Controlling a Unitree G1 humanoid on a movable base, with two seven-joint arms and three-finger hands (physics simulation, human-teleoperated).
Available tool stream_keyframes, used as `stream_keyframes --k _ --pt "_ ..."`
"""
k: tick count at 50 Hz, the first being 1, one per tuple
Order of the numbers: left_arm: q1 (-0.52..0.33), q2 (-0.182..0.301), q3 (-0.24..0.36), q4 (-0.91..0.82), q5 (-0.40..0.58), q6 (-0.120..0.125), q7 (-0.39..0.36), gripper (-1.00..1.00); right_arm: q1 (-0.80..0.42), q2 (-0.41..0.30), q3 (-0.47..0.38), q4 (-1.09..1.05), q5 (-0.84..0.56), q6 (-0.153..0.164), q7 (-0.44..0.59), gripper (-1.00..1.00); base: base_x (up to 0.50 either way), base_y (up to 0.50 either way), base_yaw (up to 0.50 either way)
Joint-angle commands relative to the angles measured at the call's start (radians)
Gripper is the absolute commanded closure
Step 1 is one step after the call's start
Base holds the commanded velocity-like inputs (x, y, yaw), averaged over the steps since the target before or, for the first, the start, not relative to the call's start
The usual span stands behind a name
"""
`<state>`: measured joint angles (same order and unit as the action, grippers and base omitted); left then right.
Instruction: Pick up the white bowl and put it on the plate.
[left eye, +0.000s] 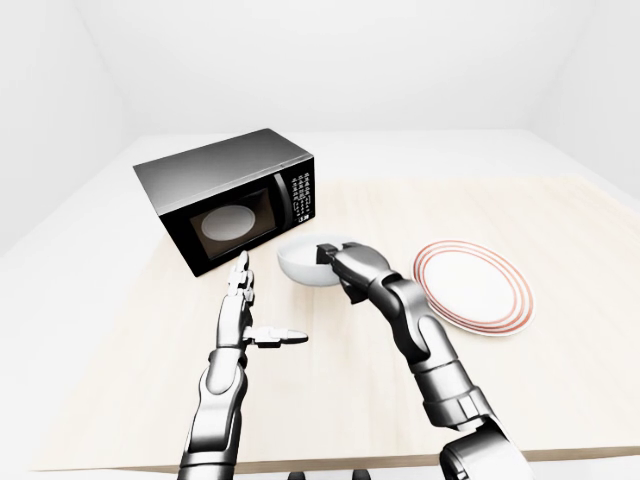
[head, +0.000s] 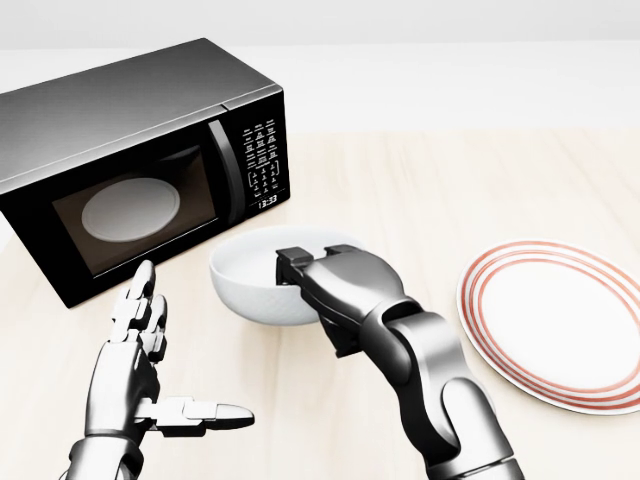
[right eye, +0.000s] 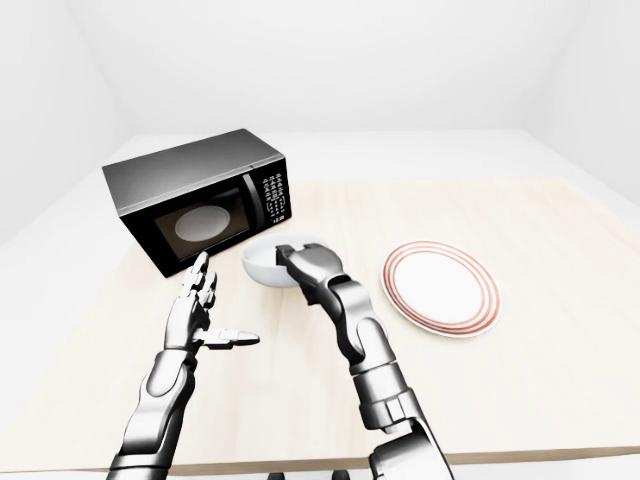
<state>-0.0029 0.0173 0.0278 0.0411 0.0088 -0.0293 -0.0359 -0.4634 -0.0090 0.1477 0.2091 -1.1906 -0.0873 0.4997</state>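
In the head view, the left hand (head: 140, 375) hovers at lower left, fingers spread wide, thumb pointing right. The black microwave (head: 130, 160) fills the upper left. At centre, the right hand (head: 325, 285) grips the white bowl (head: 250, 275) by its rim, tilted above the bench (head: 450, 180). The red-ringed plate (head: 560, 320) lies at right.

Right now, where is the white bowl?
Head view, centre: the white bowl is gripped at its rim by the right hand, between the microwave and the plate.
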Motion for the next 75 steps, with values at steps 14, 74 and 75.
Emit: stream_keyframes --k 14,74,75 --pt "0.003 0.001 0.000 -0.002 0.002 -0.004 -0.001 -1.00 -0.001 0.010 -0.002 -0.121 -0.039 0.000 -0.100 1.00 0.00 0.00 0.00" --pt "-0.002 0.001 0.002 0.012 0.004 -0.012 0.001 -1.00 -0.011 -0.158 -0.137 -0.115 -0.031 0.000 -0.207 1.00 0.00 0.00 0.00" --pt "-0.002 0.001 0.002 0.010 0.004 -0.012 0.001 -1.00 -0.008 -0.160 -0.139 -0.119 -0.028 0.000 -0.204 1.00 0.00 0.00 0.00"
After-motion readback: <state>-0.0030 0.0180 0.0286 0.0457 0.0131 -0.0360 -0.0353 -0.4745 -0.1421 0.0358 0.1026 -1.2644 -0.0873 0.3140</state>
